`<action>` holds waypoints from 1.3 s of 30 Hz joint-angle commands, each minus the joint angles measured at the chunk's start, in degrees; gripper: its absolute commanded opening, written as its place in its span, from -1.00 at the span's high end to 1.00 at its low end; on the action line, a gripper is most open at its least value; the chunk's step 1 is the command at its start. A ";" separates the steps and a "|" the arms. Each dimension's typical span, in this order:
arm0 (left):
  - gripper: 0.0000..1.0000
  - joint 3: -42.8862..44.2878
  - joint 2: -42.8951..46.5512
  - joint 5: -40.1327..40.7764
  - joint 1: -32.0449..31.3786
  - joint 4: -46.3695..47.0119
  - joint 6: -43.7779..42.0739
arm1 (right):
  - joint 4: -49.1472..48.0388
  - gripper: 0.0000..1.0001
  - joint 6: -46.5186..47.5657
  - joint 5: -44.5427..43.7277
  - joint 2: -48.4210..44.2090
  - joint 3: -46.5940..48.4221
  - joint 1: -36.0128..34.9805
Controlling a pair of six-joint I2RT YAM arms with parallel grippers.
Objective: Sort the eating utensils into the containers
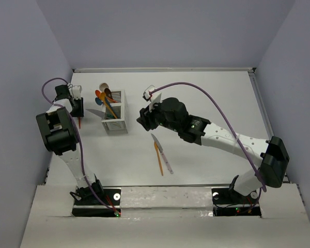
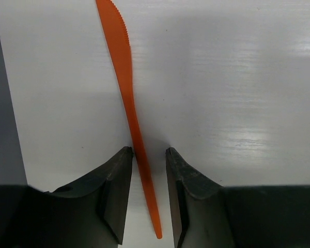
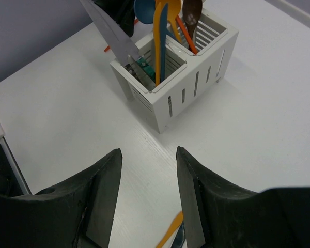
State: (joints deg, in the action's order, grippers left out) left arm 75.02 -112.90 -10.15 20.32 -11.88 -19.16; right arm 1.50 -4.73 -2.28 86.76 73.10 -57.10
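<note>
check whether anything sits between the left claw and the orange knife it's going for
Nothing visible does. The left claw straddles the handle of the orange knife, one finger on each side, with only bare table around it.

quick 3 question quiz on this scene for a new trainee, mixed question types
1. True or false: the left gripper straddles an orange knife.
2. The right gripper holds: A a spoon, B a knife, C nothing.
3. Fill in: the blue spoon stands in the white ____.
Key: 1 true; 2 C; 3 caddy.
</note>
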 commanded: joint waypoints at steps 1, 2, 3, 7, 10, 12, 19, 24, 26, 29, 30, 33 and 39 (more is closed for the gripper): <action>0.17 -2.16 -0.30 3.47 -0.19 -4.47 -4.74 | 0.17 -0.04 0.86 -1.14 -1.24 0.20 -0.64; 0.26 -2.60 -0.21 4.08 -0.19 -4.47 -5.18 | 0.17 -0.04 0.86 -1.32 -1.24 0.20 -0.64; 0.34 -2.52 -0.65 4.44 -0.19 -4.73 -5.36 | 0.17 -0.04 0.86 -1.41 -1.42 0.11 -0.64; 0.78 -2.60 -1.88 4.61 -0.19 -5.44 -6.42 | 0.17 -0.04 0.43 -1.06 -1.60 -0.15 -0.64; 1.00 -2.78 -2.59 5.93 -0.10 -4.12 -6.68 | 0.26 -0.03 0.34 -1.14 -3.00 -0.85 -0.64; 1.00 -3.48 -2.24 6.81 -0.01 -2.72 -7.03 | 0.26 -0.03 0.34 -1.93 -3.79 -1.64 -0.64; 1.00 -7.43 3.03 3.48 1.74 4.75 -5.90 | 0.26 -0.03 0.86 -3.78 -6.43 -3.23 -0.64; 1.00 -9.72 6.20 0.22 2.53 8.10 -4.84 | 0.35 -0.03 0.95 -4.22 -6.87 -3.58 -0.64; 1.00 -9.72 6.82 -0.13 2.80 8.27 -4.40 | 0.35 -0.03 1.04 -4.57 -6.87 -3.67 -0.64; 1.00 -9.11 7.17 -2.24 3.76 8.10 -3.78 | 0.35 -0.03 1.04 -4.84 -6.69 -3.58 -0.64; 1.00 -9.11 7.34 -2.41 4.03 8.19 -3.61 | 0.35 -0.03 1.13 -4.84 -6.69 -3.58 -0.64; 1.00 -9.02 8.04 -3.20 4.64 8.36 -3.17 | 0.35 -0.03 1.22 -4.84 -6.69 -3.58 -0.64; 1.00 -8.84 9.19 -4.44 5.35 8.36 -2.90 | 0.35 -0.03 1.13 -4.84 -6.52 -3.58 -0.64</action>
State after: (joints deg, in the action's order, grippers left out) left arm 66.35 -107.98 -12.91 25.17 -3.01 -22.83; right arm 3.16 -4.32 -6.28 81.73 69.28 -57.10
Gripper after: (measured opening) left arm 0.040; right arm 0.514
